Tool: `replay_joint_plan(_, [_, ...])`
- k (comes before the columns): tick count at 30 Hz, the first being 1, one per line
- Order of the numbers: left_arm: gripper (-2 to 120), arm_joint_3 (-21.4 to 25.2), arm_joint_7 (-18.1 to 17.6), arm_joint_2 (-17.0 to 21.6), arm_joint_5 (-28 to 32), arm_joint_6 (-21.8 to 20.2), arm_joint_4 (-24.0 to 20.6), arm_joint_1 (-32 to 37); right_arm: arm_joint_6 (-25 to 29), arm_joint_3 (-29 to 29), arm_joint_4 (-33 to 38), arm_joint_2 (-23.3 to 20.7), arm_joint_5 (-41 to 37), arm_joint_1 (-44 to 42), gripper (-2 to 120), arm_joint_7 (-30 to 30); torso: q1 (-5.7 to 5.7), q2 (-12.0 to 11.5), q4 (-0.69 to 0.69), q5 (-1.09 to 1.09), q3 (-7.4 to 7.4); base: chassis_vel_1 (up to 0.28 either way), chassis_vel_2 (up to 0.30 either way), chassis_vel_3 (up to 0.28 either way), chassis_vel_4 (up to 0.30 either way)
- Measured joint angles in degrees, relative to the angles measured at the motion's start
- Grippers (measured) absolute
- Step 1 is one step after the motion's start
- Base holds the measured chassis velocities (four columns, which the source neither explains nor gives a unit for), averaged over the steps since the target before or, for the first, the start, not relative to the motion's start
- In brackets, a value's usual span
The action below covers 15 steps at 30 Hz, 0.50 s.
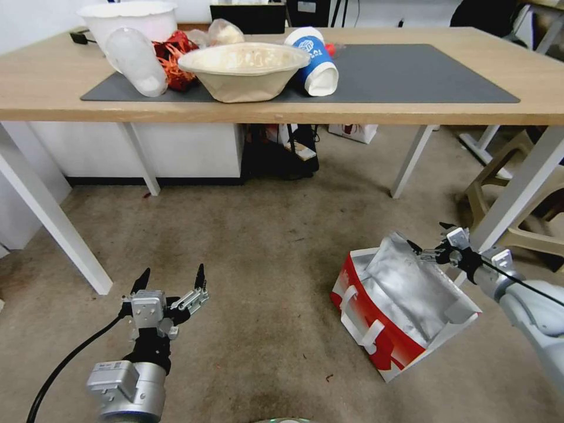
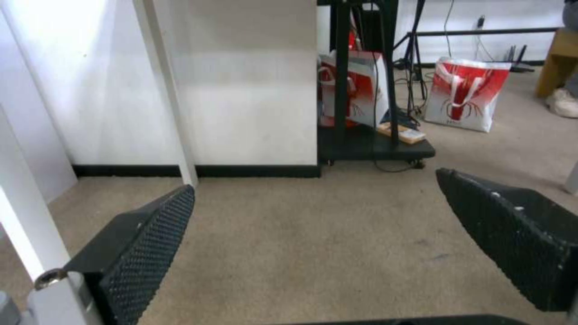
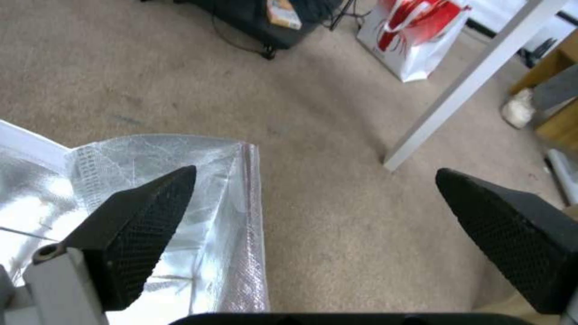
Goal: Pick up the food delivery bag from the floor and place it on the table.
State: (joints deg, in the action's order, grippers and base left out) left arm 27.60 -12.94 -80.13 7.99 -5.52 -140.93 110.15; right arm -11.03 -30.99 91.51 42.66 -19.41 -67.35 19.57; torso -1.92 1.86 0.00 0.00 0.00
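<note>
right hand: fingers apart at food delivery bag foil rim | bag base hidden | left hand: fingers apart above floor

Ahead of the left end effector, whose fingers stand spread apart, a white wall panel with a black skirting strip rises from the stained brownish-grey carpet. Just right of that panel, a black wheeled stand trails dark cables. Farther right, beyond it, a red-and-white lobster-print bag stands on the carpet. Beyond the right end effector, a beige plastic stool sits beside a slanted white leg.
</note>
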Motion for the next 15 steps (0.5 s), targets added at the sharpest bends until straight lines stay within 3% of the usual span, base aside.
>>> replay_joint_plan(15, [100,0.1,-1.0,-0.1,0.0,0.7,0.7,0.4,-2.2,11.7,-10.2,1.0,1.7,9.5,100,4.0,-0.01,0.0,0.0,0.0,0.0,0.0,0.0,0.0,0.0])
